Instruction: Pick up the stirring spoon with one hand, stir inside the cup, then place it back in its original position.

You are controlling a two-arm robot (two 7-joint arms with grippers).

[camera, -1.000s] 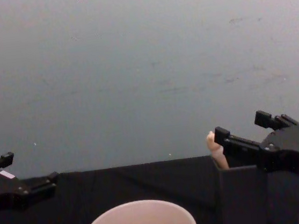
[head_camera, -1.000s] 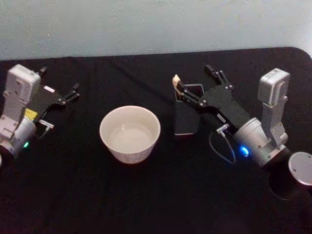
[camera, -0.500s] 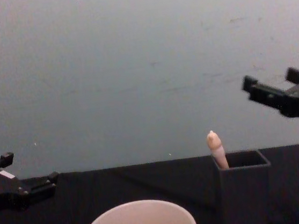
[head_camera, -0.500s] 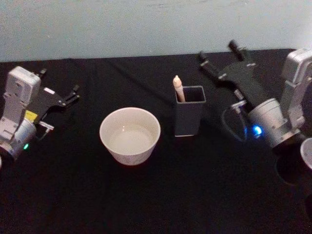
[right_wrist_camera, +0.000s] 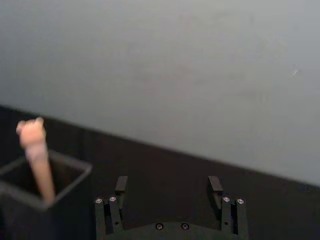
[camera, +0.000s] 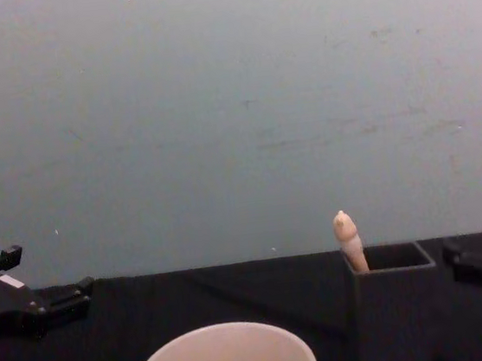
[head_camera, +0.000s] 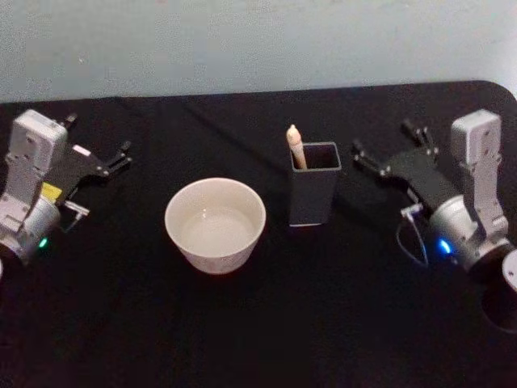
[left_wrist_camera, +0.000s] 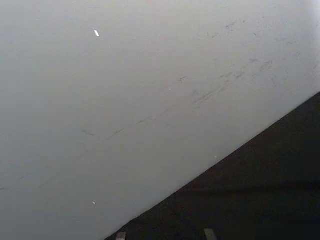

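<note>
Right gripper [head_camera: 386, 150]: fingers spread wide, holding nothing, pointing past dark holder [head_camera: 314, 194], apart from it. Stirring spoon [head_camera: 296, 146] stands in holder, beige handle up, beyond fingertips. Cup [head_camera: 215, 224] beside holder, on side away from fingers. Left gripper [head_camera: 98, 145]: parked at table's left edge, fingers apart, holding nothing.
</note>
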